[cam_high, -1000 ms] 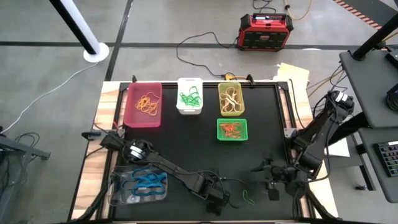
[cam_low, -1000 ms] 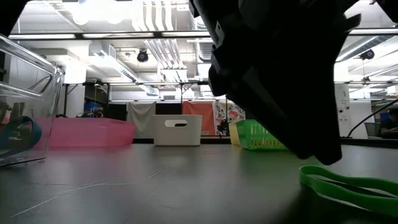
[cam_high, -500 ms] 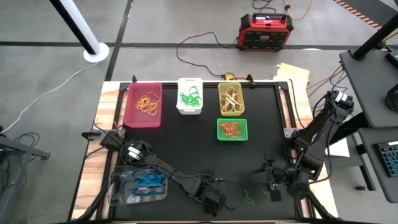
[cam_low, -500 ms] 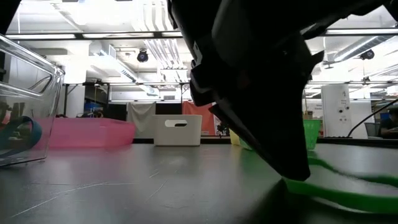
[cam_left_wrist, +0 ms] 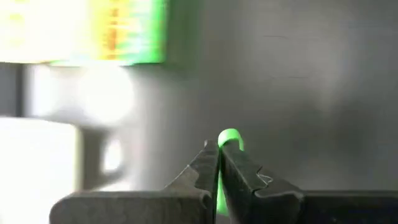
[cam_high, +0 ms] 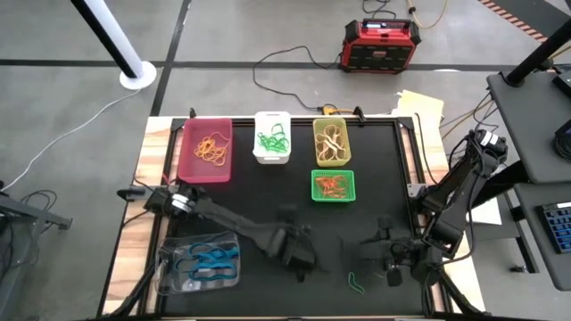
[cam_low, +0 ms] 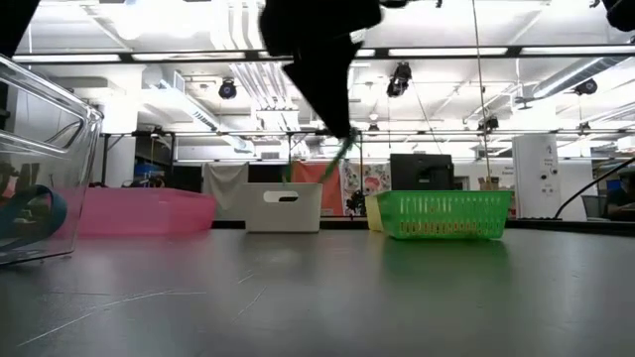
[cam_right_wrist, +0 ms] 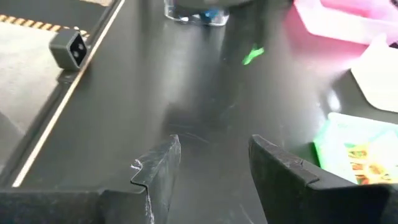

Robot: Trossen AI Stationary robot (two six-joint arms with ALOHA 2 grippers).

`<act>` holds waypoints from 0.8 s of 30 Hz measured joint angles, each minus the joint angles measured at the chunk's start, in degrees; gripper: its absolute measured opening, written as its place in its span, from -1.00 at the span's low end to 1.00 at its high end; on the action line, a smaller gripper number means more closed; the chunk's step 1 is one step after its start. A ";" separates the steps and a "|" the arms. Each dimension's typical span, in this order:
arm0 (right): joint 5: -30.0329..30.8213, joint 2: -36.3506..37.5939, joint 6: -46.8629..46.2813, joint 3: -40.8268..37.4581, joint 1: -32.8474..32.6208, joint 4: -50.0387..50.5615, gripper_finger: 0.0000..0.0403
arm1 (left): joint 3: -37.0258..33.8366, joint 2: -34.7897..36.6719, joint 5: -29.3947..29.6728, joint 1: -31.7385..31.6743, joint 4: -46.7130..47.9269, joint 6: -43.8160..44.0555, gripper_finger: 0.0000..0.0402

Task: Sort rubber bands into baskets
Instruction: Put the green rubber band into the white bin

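Rubber band, green, pinched between the closed fingers of the left gripper, lifted off the black mat; in low view it hangs as a thin green strip under the dark gripper. Gripper sits toward the near edge of the mat, well in front of the green mesh basket. A 2nd green band lies flat on the mat, near the front edge, betw. the two grippers.

Relative to the green mesh basket: yellow-green basket just behind it w/ pale bands inside; white basket behind and to its left, holding green bands; pink basket further left w/ orange bands; clear basket well off at the front-left corner, blue bands in it.

Right gripper waits over the mat front-right of the mesh basket, fingers spread apart, nothing betw. them.

Surface: black mat on a wood-edged table, faint scuffs in low view. Room: grey floor, red-black box w/ cable behind the table, white pole base back-left, papers at the back-right corner. Low view shows ceiling strip lights and ducting.
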State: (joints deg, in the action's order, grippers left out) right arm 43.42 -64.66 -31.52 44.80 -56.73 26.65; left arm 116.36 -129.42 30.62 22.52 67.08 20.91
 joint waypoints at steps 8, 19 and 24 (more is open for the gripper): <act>5.58 0.00 2.13 -0.04 0.02 0.53 -0.09 | -3.86 11.50 8.47 -10.06 5.76 -12.68 -1.00; 12.53 0.71 9.52 -0.07 4.30 0.33 -0.09 | -37.33 38.96 -2.92 -34.07 -29.49 -35.88 -1.00; 14.14 1.22 10.09 -0.07 8.28 0.55 -0.09 | -45.44 41.96 -12.77 -43.67 -45.38 -39.31 -1.00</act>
State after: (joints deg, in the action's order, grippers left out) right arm 57.56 -63.44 -21.43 44.73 -48.45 27.20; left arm 70.92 -87.45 17.85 -21.15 21.70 -18.41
